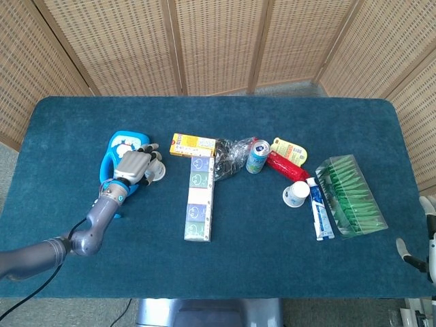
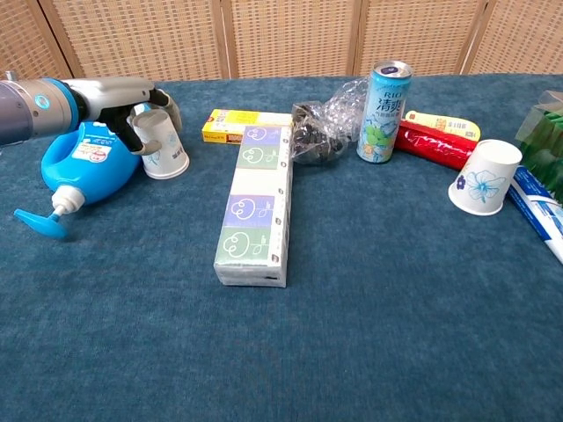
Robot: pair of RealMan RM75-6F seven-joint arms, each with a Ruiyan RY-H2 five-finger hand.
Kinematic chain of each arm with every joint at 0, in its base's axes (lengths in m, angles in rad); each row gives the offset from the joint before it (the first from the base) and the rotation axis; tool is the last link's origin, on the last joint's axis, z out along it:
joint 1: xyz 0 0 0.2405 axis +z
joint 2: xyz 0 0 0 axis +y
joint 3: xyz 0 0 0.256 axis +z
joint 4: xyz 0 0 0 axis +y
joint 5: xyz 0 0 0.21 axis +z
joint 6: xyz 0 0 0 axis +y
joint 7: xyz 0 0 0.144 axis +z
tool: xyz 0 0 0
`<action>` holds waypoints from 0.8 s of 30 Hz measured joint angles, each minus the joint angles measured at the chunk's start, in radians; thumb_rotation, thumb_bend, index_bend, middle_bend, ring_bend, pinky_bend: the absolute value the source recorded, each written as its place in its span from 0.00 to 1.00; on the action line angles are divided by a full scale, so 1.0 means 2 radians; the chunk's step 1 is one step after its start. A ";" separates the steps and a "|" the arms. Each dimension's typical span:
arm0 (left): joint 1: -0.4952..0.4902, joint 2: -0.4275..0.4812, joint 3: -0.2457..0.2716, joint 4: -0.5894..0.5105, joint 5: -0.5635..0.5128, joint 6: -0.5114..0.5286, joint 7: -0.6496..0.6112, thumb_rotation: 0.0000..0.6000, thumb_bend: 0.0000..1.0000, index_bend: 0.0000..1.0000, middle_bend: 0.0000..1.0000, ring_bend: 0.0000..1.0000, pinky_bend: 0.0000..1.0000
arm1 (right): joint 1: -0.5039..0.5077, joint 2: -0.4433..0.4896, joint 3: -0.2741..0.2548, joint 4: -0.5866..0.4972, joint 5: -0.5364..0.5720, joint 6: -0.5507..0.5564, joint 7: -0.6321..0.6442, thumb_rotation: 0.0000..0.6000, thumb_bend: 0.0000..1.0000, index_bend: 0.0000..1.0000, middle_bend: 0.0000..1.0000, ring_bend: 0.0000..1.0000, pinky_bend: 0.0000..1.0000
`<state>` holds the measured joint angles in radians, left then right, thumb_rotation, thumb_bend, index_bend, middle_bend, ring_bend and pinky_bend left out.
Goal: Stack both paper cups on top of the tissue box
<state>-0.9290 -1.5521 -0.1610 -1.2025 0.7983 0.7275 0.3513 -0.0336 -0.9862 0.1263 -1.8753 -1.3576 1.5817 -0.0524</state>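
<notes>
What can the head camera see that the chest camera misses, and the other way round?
Only the head view shows the whole green packet tray, the full toothpaste tube, and the right hand at the table's edge. Only the chest view shows the flower print on the right paper cup and the can's label. Both show the left hand at the left paper cup, and the tissue box.
</notes>
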 measured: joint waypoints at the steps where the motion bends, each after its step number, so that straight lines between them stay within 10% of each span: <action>1: -0.001 -0.003 0.000 0.004 -0.001 0.002 0.003 1.00 0.48 0.36 0.23 0.26 0.57 | 0.000 0.000 0.000 0.000 -0.001 0.001 0.001 1.00 0.35 0.00 0.00 0.00 0.07; 24: 0.005 0.014 -0.028 -0.051 0.055 0.029 -0.046 1.00 0.48 0.39 0.31 0.36 0.65 | -0.002 0.001 0.002 0.000 0.000 0.003 0.001 1.00 0.35 0.00 0.00 0.00 0.07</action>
<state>-0.9199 -1.5244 -0.2165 -1.3050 0.9079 0.7863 0.2584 -0.0369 -0.9834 0.1309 -1.8762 -1.3577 1.5868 -0.0513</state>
